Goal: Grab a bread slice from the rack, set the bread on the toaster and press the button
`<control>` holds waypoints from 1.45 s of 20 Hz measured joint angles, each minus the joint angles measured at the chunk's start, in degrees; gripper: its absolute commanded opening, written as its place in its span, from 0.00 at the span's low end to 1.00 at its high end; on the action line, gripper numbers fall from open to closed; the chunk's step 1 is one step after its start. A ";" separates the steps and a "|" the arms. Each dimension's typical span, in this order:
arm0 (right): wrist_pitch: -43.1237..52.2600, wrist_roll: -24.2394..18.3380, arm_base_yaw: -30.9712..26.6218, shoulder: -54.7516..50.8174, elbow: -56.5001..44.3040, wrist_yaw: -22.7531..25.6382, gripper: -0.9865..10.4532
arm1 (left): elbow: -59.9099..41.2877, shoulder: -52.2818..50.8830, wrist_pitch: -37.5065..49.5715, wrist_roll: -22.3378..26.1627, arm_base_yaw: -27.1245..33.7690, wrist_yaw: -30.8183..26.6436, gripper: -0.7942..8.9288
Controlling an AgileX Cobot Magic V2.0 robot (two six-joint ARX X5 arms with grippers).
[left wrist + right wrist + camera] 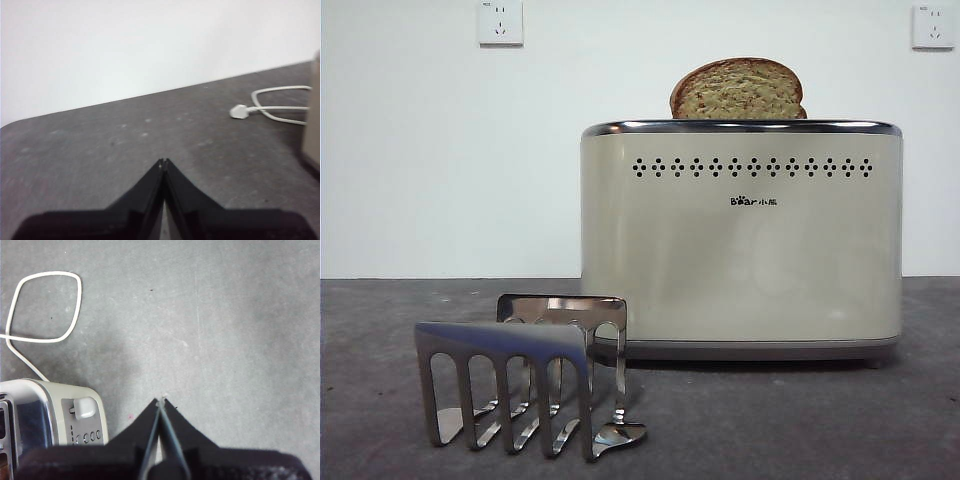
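Observation:
The slice of bread [738, 90], speckled crumb and brown crust, stands upright in the top of the cream toaster [740, 250], its rounded top sticking out. The steel rack [525, 375] stands empty in front of the toaster at the left. No arm shows in the front view. My left gripper [162, 162] is shut and empty above bare grey table. My right gripper [161, 401] is shut and empty above the table beside the toaster's end [55, 415], where the white lever knob [84, 408] and a row of small buttons [90, 436] show.
A white power cord with its plug [240, 111] lies on the grey table beside the toaster; its loop [45, 307] shows in the right wrist view. Two wall sockets [500, 22] are on the white wall behind.

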 measured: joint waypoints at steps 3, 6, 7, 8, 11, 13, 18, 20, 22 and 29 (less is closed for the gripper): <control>0.28 0.00 0.00 0.00 0.00 0.00 0.09 | -7.21 -7.15 -0.44 -4.87 0.00 -1.01 0.08; 1.01 0.00 -0.02 0.02 0.00 0.00 0.09 | -7.17 -7.87 -1.27 -7.76 0.09 -2.75 0.08; 1.01 0.00 -0.02 0.02 0.00 0.00 0.09 | -7.17 -7.87 -2.47 -8.15 0.09 -4.28 0.08; 1.01 0.00 -0.02 0.02 0.00 0.00 0.09 | -7.17 -7.87 -3.91 -8.28 0.09 -5.90 0.08; 0.98 0.00 -0.02 0.02 0.00 0.00 0.09 | -7.17 -7.87 -6.23 -8.68 0.35 -7.87 0.08; 0.98 0.00 0.00 0.02 0.00 0.00 0.09 | -7.17 -7.85 -6.08 -8.79 0.87 -7.91 0.08; 0.96 0.00 0.00 0.02 0.00 0.00 0.09 | -7.17 -7.87 -6.05 -8.79 0.87 -7.87 0.08; 0.96 0.00 -0.02 0.02 0.00 0.00 0.09 | -7.17 -7.87 -6.05 -8.79 0.87 -7.87 0.08; 0.96 0.00 0.00 0.02 0.00 0.00 0.09 | -7.17 -7.87 -6.05 -8.79 0.87 -7.87 0.08; 0.96 0.00 -0.02 0.02 0.00 0.00 0.09 | -7.17 -6.99 -6.05 -8.79 0.87 -7.87 0.08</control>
